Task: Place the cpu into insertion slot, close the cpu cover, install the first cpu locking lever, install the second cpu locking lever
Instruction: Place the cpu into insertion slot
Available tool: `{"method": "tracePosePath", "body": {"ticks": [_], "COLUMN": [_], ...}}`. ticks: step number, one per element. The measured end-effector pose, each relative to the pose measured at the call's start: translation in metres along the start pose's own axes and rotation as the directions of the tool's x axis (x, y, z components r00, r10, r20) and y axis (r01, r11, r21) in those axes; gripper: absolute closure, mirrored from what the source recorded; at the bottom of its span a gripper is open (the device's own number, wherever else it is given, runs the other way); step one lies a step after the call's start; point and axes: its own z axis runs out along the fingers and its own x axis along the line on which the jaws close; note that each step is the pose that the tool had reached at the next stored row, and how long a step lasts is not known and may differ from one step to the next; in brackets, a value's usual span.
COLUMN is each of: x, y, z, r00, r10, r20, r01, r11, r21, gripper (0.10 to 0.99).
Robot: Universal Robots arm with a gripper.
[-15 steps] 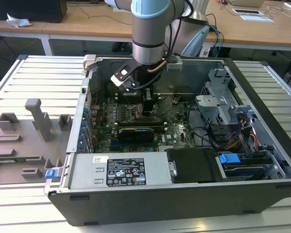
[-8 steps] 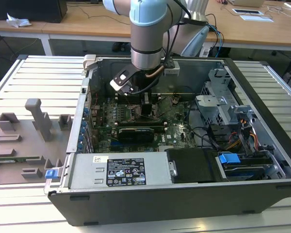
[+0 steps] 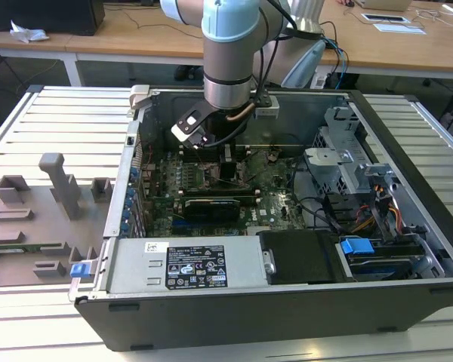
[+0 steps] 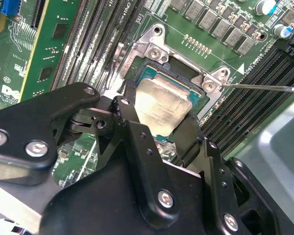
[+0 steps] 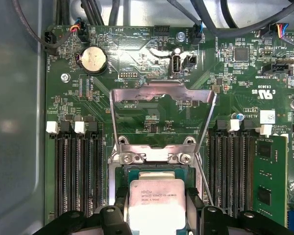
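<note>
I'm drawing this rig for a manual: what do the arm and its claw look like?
The arm is a silver-grey cylinder under a pale blue joint cap, with black cables looping beside it. The claw is matte black: angular linked plates and two fingers, dotted with silver screw heads.
</note>
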Motion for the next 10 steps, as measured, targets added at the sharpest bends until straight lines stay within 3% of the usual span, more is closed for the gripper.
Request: {"method": "tracePosePath", "body": {"ticks": [8, 9, 10], "x": [0.0000, 0.0004, 0.0002], "y": [0.0013, 0.0017, 0.0015], "z": [0.0005, 0.0012, 0.0010], "r00": [1.0000, 1.0000, 1.0000], "r10": [0.000, 0.000, 0.000], "r20": [-0.0001, -0.0021, -0.0012], "r01": [0.000, 0.000, 0.000], "r11": [1.0000, 1.0000, 1.0000], "r21": [0.000, -0.002, -0.001], "gripper": [0.541, 0.533, 0.471]}}
